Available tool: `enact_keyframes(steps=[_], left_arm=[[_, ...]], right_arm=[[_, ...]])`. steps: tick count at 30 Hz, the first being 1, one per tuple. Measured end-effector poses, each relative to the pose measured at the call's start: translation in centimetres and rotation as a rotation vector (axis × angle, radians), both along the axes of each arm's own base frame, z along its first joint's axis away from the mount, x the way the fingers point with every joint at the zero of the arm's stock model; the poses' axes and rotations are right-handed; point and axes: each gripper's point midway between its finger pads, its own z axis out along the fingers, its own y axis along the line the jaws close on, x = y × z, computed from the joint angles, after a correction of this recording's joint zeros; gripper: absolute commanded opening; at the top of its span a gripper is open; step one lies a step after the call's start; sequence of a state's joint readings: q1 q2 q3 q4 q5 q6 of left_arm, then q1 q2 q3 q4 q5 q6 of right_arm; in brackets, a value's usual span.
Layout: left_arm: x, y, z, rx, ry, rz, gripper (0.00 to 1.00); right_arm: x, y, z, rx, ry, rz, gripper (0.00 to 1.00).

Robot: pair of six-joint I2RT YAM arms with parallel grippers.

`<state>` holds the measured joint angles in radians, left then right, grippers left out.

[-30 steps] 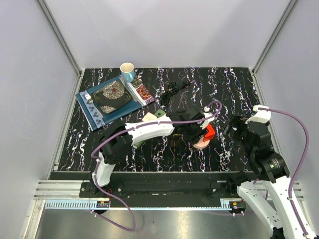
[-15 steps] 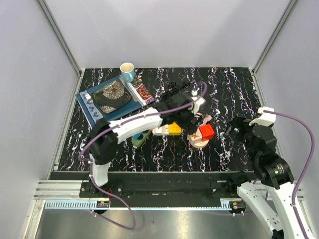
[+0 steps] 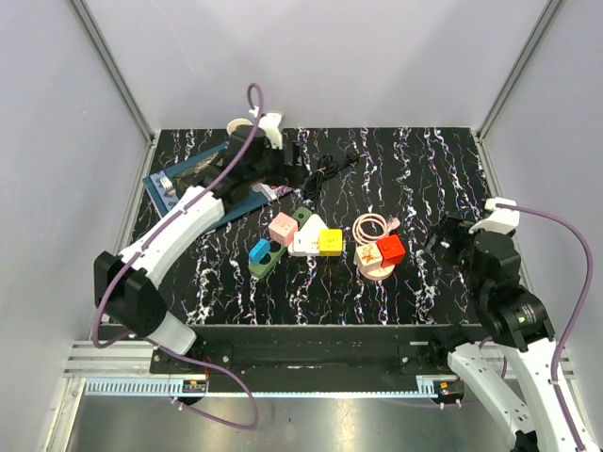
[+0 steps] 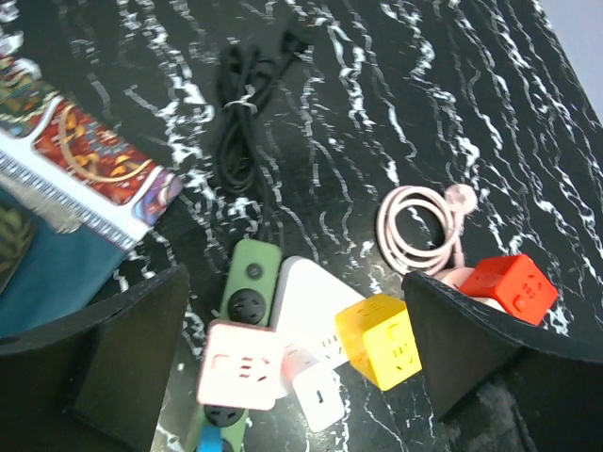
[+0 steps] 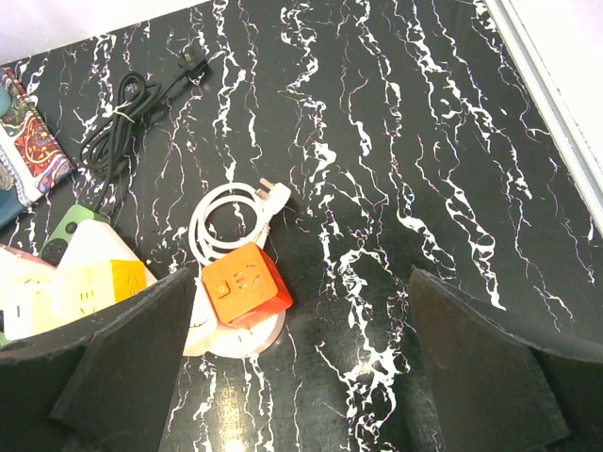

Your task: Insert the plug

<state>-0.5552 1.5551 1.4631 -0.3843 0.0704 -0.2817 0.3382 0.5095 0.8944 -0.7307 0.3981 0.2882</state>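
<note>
A pale pink cable coil (image 3: 371,226) lies on the black marbled table, its plug (image 5: 274,192) free on the surface beside a red socket cube (image 3: 391,249) on a round pink base. Left of it sit a white triangular power strip (image 3: 303,241) with a yellow cube (image 3: 331,242), and a green strip (image 4: 248,282) carrying a pink cube (image 4: 237,363) and a blue cube (image 3: 259,250). My left gripper (image 3: 287,160) hangs open high over the back of the table, holding nothing. My right gripper (image 3: 450,235) is open and empty, right of the red cube.
A bundled black cord (image 3: 325,169) lies at the back centre. A blue placemat (image 3: 193,209) with a patterned dish and a patterned strip (image 4: 80,155) fills the back left. Grey walls close the table on three sides.
My left arm has swung from over the socket cubes back toward the far left corner, and its jaws have opened. The right arm has barely moved.
</note>
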Motion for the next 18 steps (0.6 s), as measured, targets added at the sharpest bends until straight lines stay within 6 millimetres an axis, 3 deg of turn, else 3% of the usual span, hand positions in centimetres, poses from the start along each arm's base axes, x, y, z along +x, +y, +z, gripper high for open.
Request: enact_keyframes(steps=[5,8,13,18], left_arm=[[0.3,5.8,-0.3,-0.033,0.025,0.141,0.99],[0.1,9.3,0.6,-0.066,0.014,0.230,0.99],[-1.3,14.8,4.3,-0.125,-0.083,0.387,0.99],[-4.4,17.8,8.7,-0.159,-0.231,0.490,0.99]], right_arm=[[0.3,0.1,-0.4,-0.001,0.020,-0.002,1.00],[0.5,0.2,-0.5,0.003,0.025,-0.004,1.00],[0.7,0.2,-0.3,0.007,0.029,-0.010,1.00],[0.7,-0.3,0.4,0.005,0.011,-0.038,1.00]])
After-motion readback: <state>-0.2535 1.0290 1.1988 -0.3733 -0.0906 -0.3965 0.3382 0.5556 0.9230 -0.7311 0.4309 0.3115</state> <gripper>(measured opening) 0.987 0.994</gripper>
